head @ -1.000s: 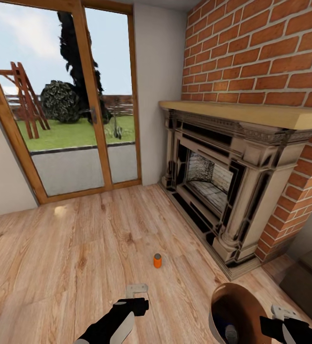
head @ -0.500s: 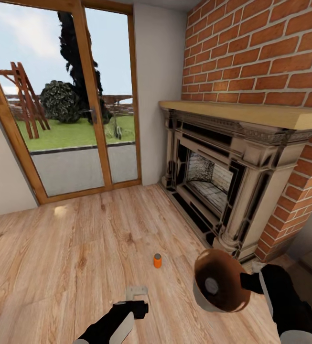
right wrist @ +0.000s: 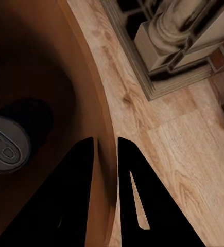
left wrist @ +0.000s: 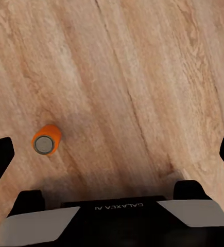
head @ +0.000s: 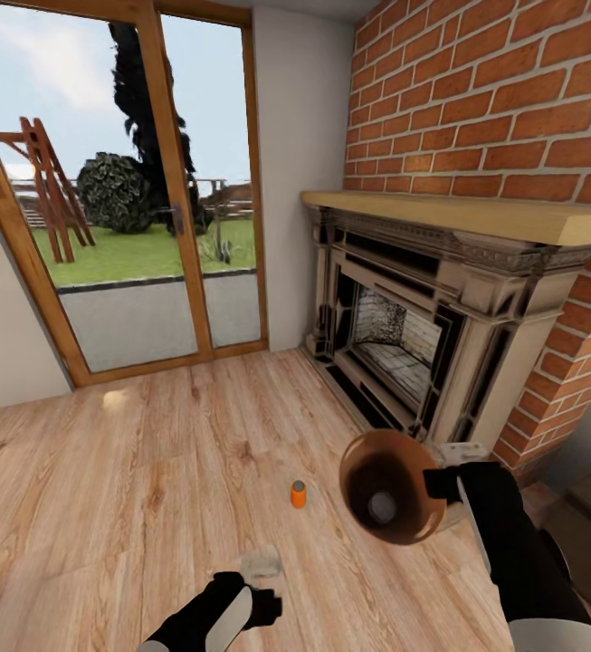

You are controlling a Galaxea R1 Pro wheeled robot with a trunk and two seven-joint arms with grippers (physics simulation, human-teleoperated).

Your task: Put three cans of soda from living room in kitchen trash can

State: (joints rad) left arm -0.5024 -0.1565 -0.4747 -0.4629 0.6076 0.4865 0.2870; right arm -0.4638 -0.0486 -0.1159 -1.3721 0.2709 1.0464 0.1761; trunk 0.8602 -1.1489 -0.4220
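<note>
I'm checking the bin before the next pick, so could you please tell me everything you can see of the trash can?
The trash can is a small round tapered bin, smooth orange-brown inside, with no lid. It is lifted off the wood floor and tipped so its mouth faces the head camera. The right gripper pinches its rim, one finger inside the wall and one outside. One soda can lies at its bottom, grey top showing. It hangs in front of the fireplace.

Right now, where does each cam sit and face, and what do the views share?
Head: up high, looking down at the wood floor and brick fireplace; both arms show.
Left wrist: above the floor, facing down at the small orange soda can; left end effector open.
Right wrist: at the round orange-brown bin, right end effector pinching its rim.
Shared: head and left wrist see that can.
</note>
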